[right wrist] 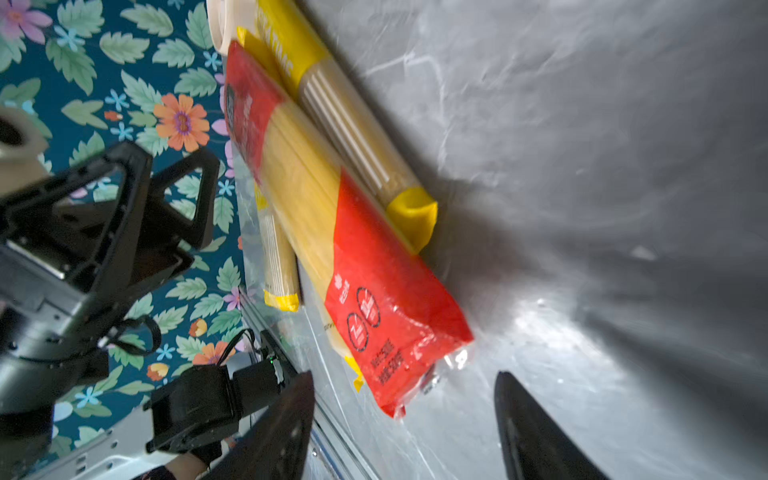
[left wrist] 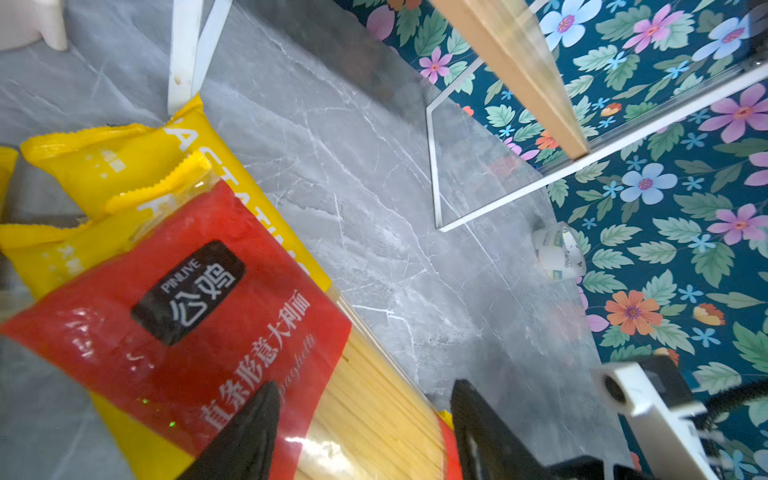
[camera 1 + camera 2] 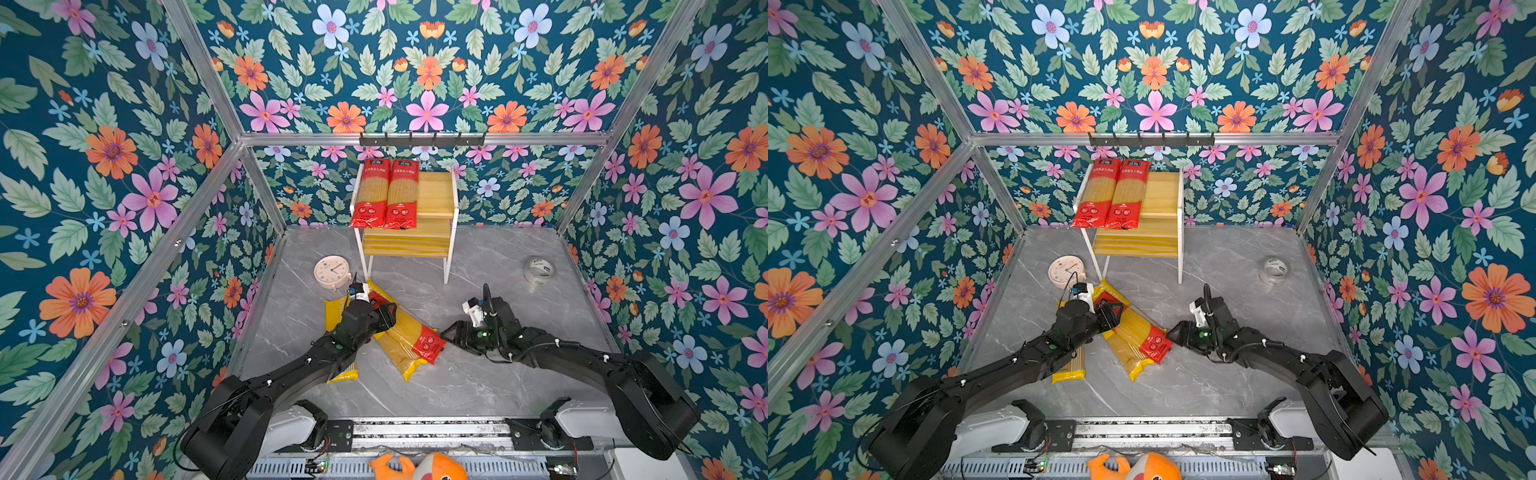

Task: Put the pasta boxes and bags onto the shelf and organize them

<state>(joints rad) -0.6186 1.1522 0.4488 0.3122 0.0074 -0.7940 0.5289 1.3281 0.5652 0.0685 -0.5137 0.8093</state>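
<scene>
Two red-ended pasta packets [image 3: 371, 193] [image 3: 402, 193] lie side by side on the left of the shelf's top board [image 3: 436, 195]; its lower board [image 3: 407, 243] is bare. A third red-ended packet [image 3: 415, 332] lies slanted on the table across a yellow packet [image 3: 399, 359]. Another yellow packet [image 3: 345, 376] is partly hidden under my left arm. My left gripper [image 3: 386, 309] [image 2: 363, 386] stands open over the far red end of the slanted packet, one finger [image 2: 249, 432] above its face. My right gripper [image 3: 446, 332] [image 1: 405, 376] is open just short of the near red end [image 1: 390, 316], holding nothing.
A round pale clock [image 3: 331, 272] lies left of the shelf's legs, close to my left gripper. A roll of clear tape [image 3: 539, 271] sits at the far right. A black hook rail [image 3: 422, 139] hangs above the shelf. An orange plush toy [image 3: 419, 467] lies below the front rail.
</scene>
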